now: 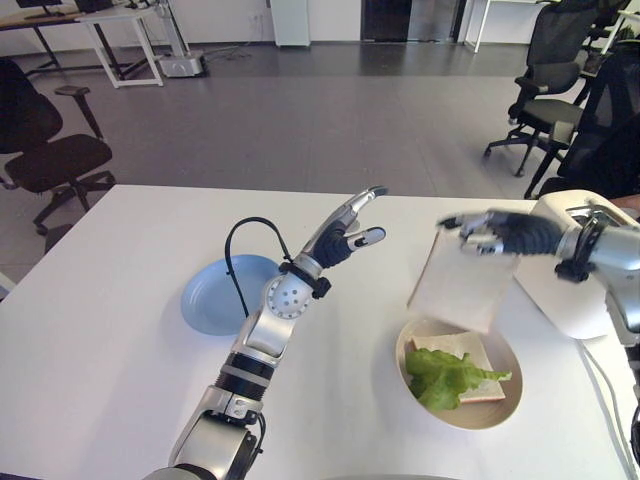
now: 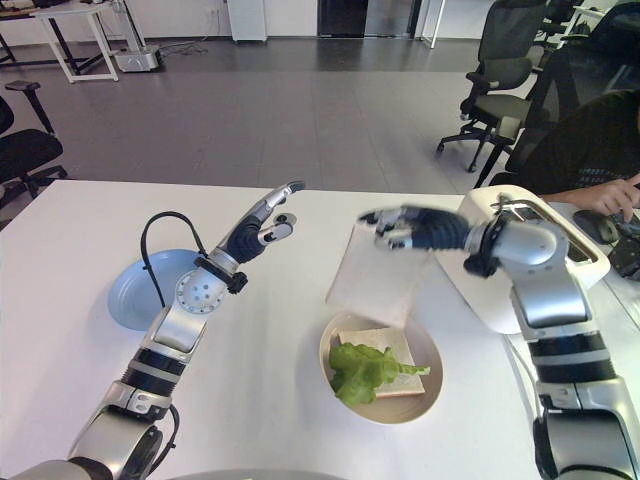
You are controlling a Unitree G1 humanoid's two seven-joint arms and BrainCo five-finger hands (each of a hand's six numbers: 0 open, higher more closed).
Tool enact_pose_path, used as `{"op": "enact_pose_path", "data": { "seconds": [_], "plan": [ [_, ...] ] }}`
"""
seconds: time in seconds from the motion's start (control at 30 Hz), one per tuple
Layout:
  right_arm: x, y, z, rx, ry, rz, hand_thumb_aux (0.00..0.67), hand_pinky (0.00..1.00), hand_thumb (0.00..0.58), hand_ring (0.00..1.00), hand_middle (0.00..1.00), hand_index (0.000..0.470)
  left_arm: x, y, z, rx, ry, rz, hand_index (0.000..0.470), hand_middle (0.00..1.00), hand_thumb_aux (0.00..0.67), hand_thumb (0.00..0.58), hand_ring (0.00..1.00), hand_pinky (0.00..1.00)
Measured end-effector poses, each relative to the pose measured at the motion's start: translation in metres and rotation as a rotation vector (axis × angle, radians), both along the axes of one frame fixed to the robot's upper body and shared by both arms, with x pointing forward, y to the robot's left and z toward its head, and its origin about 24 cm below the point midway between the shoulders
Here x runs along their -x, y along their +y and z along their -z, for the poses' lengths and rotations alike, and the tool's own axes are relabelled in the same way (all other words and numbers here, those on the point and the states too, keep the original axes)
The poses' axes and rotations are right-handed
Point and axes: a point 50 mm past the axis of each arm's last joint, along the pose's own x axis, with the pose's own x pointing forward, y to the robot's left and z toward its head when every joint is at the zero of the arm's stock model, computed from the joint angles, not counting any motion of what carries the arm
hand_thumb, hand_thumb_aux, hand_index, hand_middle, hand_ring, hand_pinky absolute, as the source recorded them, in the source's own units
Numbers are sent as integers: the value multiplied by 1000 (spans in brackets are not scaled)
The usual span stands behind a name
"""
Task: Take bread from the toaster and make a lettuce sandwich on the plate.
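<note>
My right hand point(image 1: 500, 234) holds the top edge of a white bread slice point(image 1: 462, 283), which hangs tilted above the tan plate point(image 1: 506, 405). On that plate lies another bread slice point(image 1: 482, 385) with a green lettuce leaf point(image 1: 445, 375) on top of it. The white toaster point(image 1: 578, 262) stands at the right edge of the table, just behind my right wrist. My left hand point(image 1: 347, 233) is raised over the middle of the table, open and holding nothing.
A light blue plate point(image 1: 215, 298) lies on the white table left of my left forearm. A black cable point(image 1: 238, 258) loops over it. Office chairs point(image 1: 548, 75) stand on the floor beyond the table's far edge.
</note>
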Motion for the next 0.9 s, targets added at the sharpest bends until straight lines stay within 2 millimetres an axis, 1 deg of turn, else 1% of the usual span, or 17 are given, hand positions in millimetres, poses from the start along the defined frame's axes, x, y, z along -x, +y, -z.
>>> {"op": "enact_pose_path", "data": {
  "seconds": [0.1, 0.27, 0.4, 0.47, 0.57, 0.67, 0.73, 0.8, 0.83, 0.9],
  "plan": [
    [11, 5, 5, 47, 126, -84, 670, 0, 580, 0, 0, 470, 0, 0, 0, -2, 2, 0, 0, 0, 0, 0, 0, 0],
    [14, 6, 19, 77, 247, -102, 670, 0, 580, 0, 0, 470, 0, -1, 0, -1, 3, 4, 0, 0, 0, 0, 0, 0],
    [10, 3, 39, 93, 317, -70, 670, 0, 580, 0, 0, 470, 1, -2, 1, -1, 7, 9, 0, 0, 0, 0, 0, 0],
    [8, 1, 53, 119, 352, -51, 670, 0, 580, 0, 0, 470, 3, -2, 1, -3, 8, 15, 0, 0, 0, 0, 0, 0],
    [5, 5, 73, 143, 354, -37, 670, 0, 580, 0, 0, 470, 7, -7, -2, 3, 2, 56, 0, 0, 0, 0, 0, 0],
    [2, 9, 83, 135, 339, -39, 670, 0, 580, 0, 0, 470, 14, -13, -5, -4, -22, 110, 0, 0, 0, 0, 0, 0],
    [0, 11, 88, 130, 330, -47, 670, 0, 580, 0, 0, 470, 27, -22, -4, -7, -30, 217, 0, 0, 0, 0, 0, 0],
    [0, 14, 92, 121, 328, -58, 670, 0, 580, 0, 0, 470, 42, -33, -1, 10, 7, 366, 0, 0, 0, 0, 0, 0],
    [0, 15, 94, 120, 328, -61, 670, 0, 580, 0, 0, 470, 51, -40, 3, 10, 36, 450, 0, 0, 0, 0, 0, 0],
    [0, 16, 94, 117, 324, -67, 670, 0, 580, 0, 0, 470, 77, -57, 20, -29, 128, 667, 0, 0, 0, 0, 0, 0]
  ]
}}
